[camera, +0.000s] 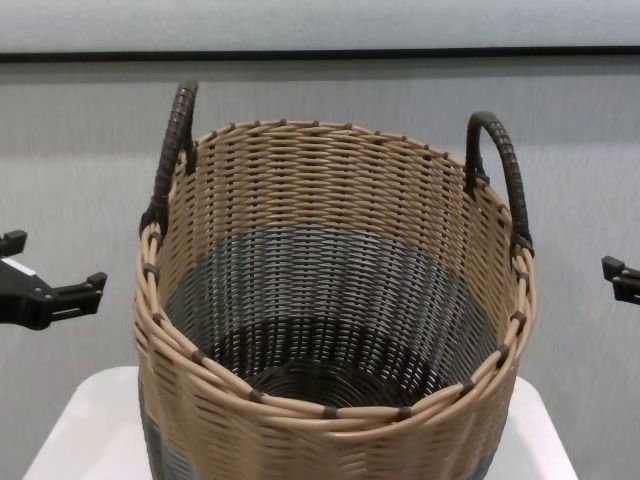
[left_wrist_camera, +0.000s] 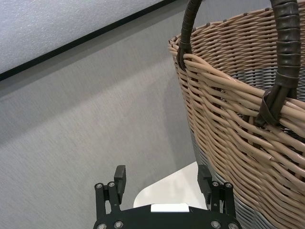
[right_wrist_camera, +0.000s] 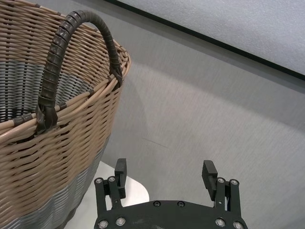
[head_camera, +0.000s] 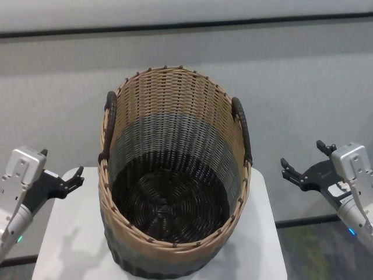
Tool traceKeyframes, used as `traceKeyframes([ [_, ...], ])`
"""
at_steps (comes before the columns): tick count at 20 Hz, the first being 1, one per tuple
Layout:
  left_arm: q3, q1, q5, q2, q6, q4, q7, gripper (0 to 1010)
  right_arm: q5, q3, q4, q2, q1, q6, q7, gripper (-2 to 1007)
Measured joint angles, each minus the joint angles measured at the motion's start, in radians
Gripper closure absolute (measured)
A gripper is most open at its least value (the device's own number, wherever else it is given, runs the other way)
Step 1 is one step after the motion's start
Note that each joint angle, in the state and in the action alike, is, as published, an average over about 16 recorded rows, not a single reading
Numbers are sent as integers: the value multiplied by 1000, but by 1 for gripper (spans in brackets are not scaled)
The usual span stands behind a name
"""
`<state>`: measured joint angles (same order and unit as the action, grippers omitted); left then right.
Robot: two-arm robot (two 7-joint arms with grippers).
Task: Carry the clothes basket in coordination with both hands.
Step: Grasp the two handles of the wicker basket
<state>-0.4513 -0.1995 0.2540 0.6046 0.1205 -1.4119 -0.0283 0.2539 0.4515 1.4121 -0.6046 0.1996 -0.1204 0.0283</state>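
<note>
The clothes basket (head_camera: 175, 125) stands upright and empty on a small white table (head_camera: 265, 233), with a tan upper band, a grey middle and a dark base. Its dark brown loop handles (head_camera: 109, 122) (head_camera: 242, 129) rise on the left and right rims. My left gripper (head_camera: 62, 162) hangs open beside the left handle (left_wrist_camera: 286, 47), a short gap away from the basket wall (left_wrist_camera: 238, 138). My right gripper (head_camera: 302, 154) is open too, off the table's right side and apart from the right handle (right_wrist_camera: 62, 43). Neither gripper (left_wrist_camera: 162, 171) (right_wrist_camera: 165, 166) touches anything.
A grey wall (head_camera: 303, 76) with a black stripe (head_camera: 233, 23) stands close behind the basket. The white table (camera: 80, 420) is clearly wider than the basket. Dark carpeted floor (head_camera: 326, 251) shows at the lower right.
</note>
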Motion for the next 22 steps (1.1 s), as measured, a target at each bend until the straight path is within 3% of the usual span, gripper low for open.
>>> traceKeyframes([
  [22,0,0,0,0,0,0,0,11,0,0,0,0,0,0,0,2],
])
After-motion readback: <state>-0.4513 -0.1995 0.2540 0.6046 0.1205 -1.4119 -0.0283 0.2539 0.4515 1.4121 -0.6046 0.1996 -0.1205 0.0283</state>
